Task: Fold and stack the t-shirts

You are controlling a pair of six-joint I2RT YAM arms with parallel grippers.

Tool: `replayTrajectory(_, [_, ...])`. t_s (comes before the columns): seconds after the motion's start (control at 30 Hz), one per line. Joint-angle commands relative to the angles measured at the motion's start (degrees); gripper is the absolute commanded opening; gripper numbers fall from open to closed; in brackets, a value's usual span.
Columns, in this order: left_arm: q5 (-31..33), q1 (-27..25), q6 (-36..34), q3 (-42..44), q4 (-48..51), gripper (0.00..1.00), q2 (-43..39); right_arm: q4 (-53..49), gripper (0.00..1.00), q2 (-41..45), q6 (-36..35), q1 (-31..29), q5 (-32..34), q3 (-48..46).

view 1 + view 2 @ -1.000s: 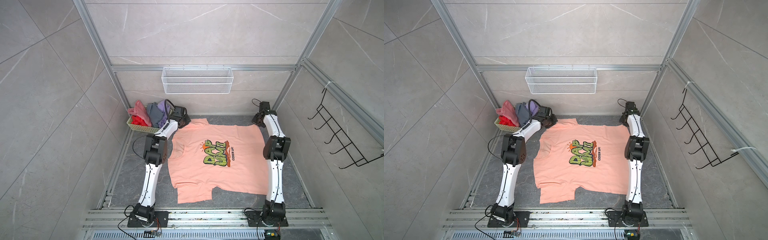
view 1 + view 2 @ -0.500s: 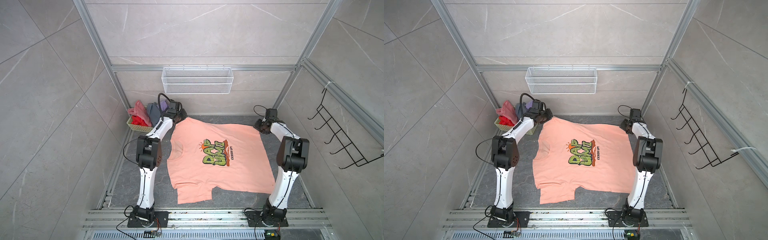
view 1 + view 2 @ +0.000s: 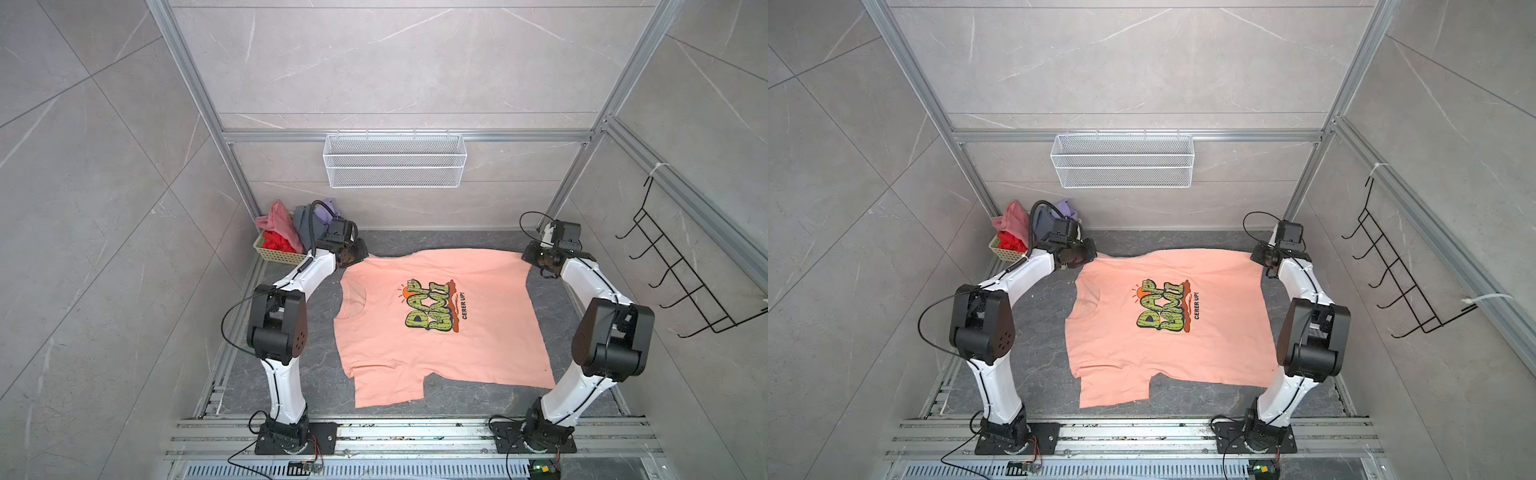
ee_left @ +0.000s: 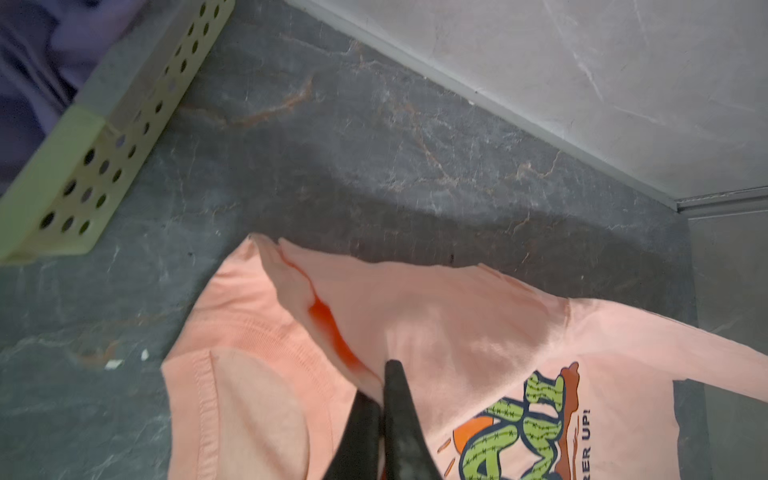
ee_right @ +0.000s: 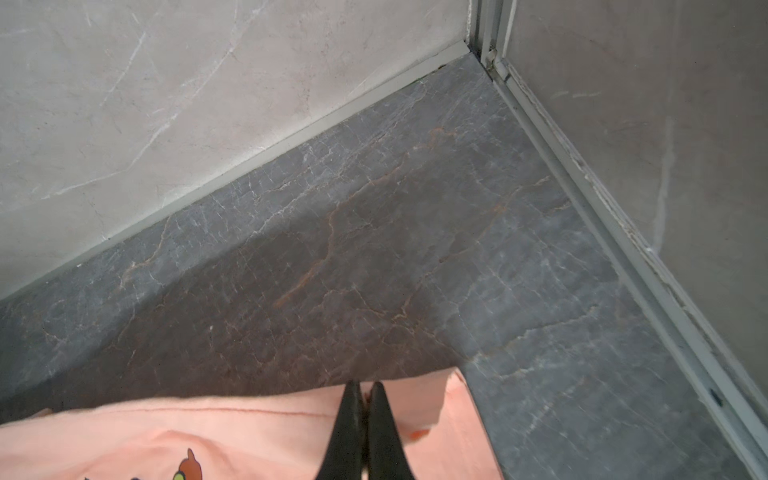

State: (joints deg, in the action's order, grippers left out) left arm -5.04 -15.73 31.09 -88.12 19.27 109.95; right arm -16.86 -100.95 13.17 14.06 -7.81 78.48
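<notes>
I find the left claw (image 4: 378, 380) and right claw (image 5: 365, 385) still pinching the far corners of the peach shirt (image 3: 436, 332), whose far edge is now held lifted off the table (image 3: 457, 401) between the arms.

A pale yellow-green plastic basket (image 3: 277, 254) with round holes in its wall stands in the far left corner of the dark grey, stone-like floor (image 3: 436, 240). It is close to the back wall (image 3: 395, 62). This wall is pale grey with thin white veins. A white wire basket (image 3: 395, 164) hangs there from a horizontal bar of the metal frame (image 3: 395, 136). On the right wall hangs a black wire rack (image 3: 679, 270) with several hooks. At the near edge, metal rails (image 3: 415, 432) run across from left to right.
</notes>
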Motion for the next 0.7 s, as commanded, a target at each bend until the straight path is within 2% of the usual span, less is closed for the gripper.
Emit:
replayTrajectory(0.0, [2.9,0.3,-1.4,4.8,-0.6,0.0,-6.9,-1.4,0.0,5.1,-4.7,1.1,-0.7,-4.7])
replayTrajectory(0.13, [3.6,0.4,-0.4,11.6,2.4,0.02,-12.5,-2.9,0.0,12.3,-7.6,2.0,0.3,-13.6])
replayTrajectory(0.17, [2.6,0.2,-0.3,13.2,4.3,0.14,-13.8,-4.4,0.13,14.1,-8.0,2.1,1.5,-15.0])
replayTrajectory(0.2, [2.2,0.1,0.0,14.8,6.0,0.26,-15.2,-6.2,0.21,16.0,-8.4,2.3,2.6,-16.1])
replayTrajectory(0.27, [4.2,-0.1,0.8,18.6,8.9,0.45,-19.0,-7.5,0.49,22.0,-8.3,2.6,5.8,-19.4])
replayTrajectory(0.3, [5.2,-0.1,1.0,20.0,9.7,0.52,-20.8,-7.9,0.52,24.3,-8.1,2.9,6.0,-20.5])
replayTrajectory(0.4, [9.6,0.0,0.5,20.5,12.4,0.6,-24.5,-10.9,0.53,27.6,-4.3,3.2,6.7,-19.9])
replayTrajectory(0.47, [10.3,0.1,-0.5,18.5,13.5,0.64,-23.9,-11.7,0.53,27.3,-1.0,3.2,3.4,-18.6])
replayTrajectory(0.67, [5.1,0.0,-2.1,10.5,14.2,0.62,-12.6,-4.4,0.53,25.4,11.4,3.0,-4.9,-22.7])
